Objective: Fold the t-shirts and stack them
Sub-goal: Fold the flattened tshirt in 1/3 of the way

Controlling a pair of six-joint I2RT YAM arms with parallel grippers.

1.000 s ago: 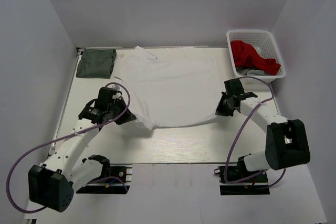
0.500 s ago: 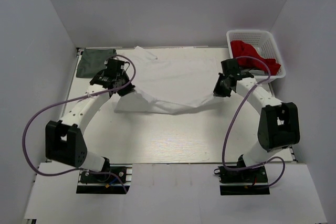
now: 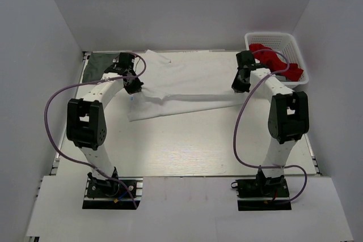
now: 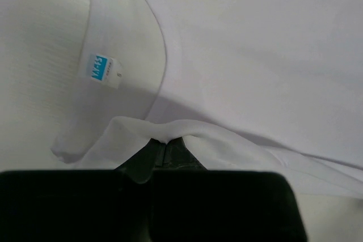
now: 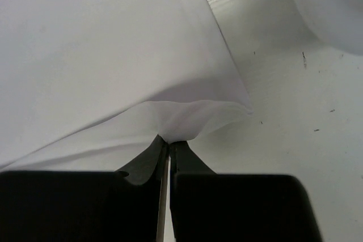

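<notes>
The white t-shirt (image 3: 187, 89) lies across the far half of the table, its near side doubled back over its far part. My left gripper (image 3: 134, 85) is shut on that side's left end (image 4: 164, 131), just above the neck opening and its small blue label (image 4: 101, 70). On the right, my right gripper (image 3: 238, 85) is shut on the other end of that side (image 5: 193, 118), near the shirt's right edge. The dark grey-green t-shirt (image 3: 96, 65) lies folded at the far left corner, partly hidden behind the left arm.
A white basket (image 3: 295, 49) with red cloth (image 3: 272, 58) in it stands at the far right corner, close behind the right gripper. White walls close in the table on three sides. Purple cables loop from both arms.
Both grippers have carried the white shirt's near side away from me and laid it over the far half. Both arms now stretch toward the table's far side.
</notes>
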